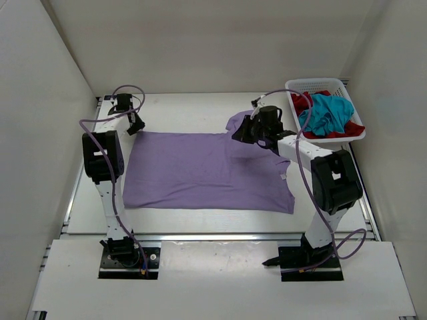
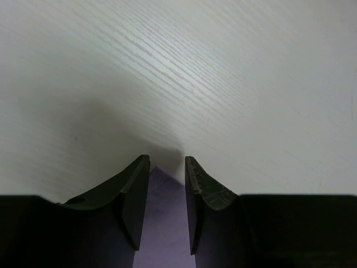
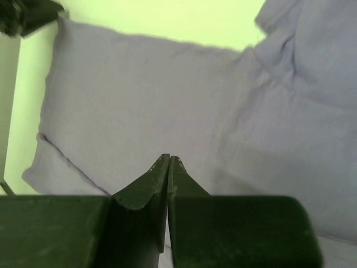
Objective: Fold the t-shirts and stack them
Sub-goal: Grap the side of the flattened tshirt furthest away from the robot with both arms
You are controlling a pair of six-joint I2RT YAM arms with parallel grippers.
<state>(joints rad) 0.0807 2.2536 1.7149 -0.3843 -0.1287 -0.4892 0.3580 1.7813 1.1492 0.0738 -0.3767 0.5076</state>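
The lavender purple t-shirt (image 1: 200, 170) lies spread flat across the middle of the table. My left gripper (image 1: 135, 125) sits at the shirt's far left corner. In the left wrist view its jaws (image 2: 167, 159) stand apart, and the point of that corner (image 2: 162, 192) lies on the table between them. My right gripper (image 1: 241, 131) hovers over the shirt's far right part, by the bunched sleeve (image 1: 239, 121). The right wrist view shows this gripper (image 3: 168, 157) shut, with the purple cloth (image 3: 139, 100) spread beneath it and nothing visible between the fingers. The deep red t-shirt (image 1: 298, 103) and the teal blue t-shirt (image 1: 327, 113) lie crumpled in the basket.
A white lattice basket (image 1: 313, 83) stands at the far right corner of the table. White walls close in the left, back and right sides. The arm bases are bolted at the near edge, below the shirt.
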